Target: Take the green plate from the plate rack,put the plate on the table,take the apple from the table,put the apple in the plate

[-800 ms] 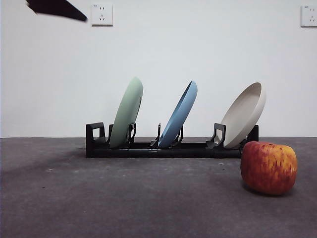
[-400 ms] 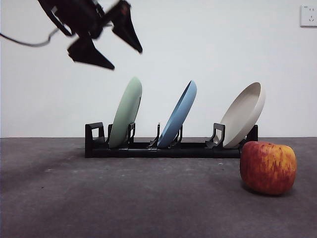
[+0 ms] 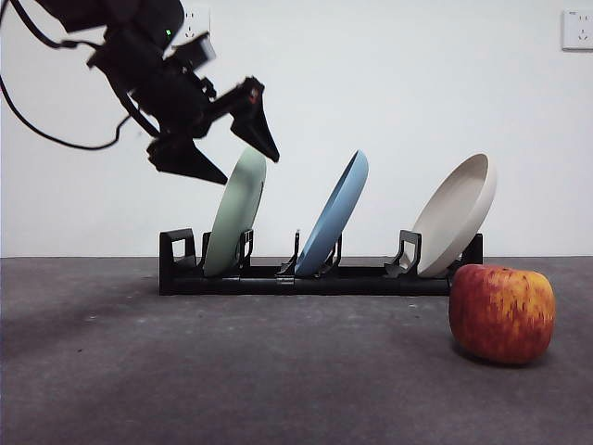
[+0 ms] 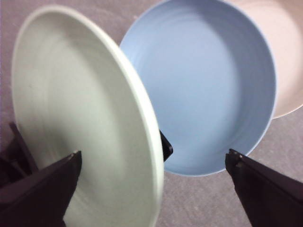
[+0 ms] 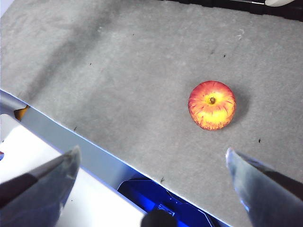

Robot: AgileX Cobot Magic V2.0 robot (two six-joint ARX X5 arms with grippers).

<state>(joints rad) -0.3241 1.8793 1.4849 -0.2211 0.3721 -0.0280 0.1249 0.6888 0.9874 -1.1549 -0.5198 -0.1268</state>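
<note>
The pale green plate (image 3: 235, 215) (image 4: 71, 113) leans in the left slot of the black plate rack (image 3: 315, 278). My left gripper (image 3: 248, 167) (image 4: 154, 153) hangs open at the plate's top rim, one jaw on each side of it, apart from it. The red and yellow apple (image 3: 502, 313) (image 5: 211, 105) rests on the dark grey table (image 3: 232, 371) at the right, in front of the rack's end. High above the table's near edge my right gripper (image 5: 150, 155) stands open and holds nothing, with the apple some way beyond it.
A blue plate (image 3: 334, 213) (image 4: 213, 85) leans in the rack's middle slot, to the right of the green one. A beige plate (image 3: 454, 213) (image 4: 284, 47) stands in the right slot. A white wall with sockets (image 3: 576, 30) rises behind the rack.
The left arm has come down from the upper left corner to the green plate's top rim, jaws open. Plates, rack and apple have not moved.
</note>
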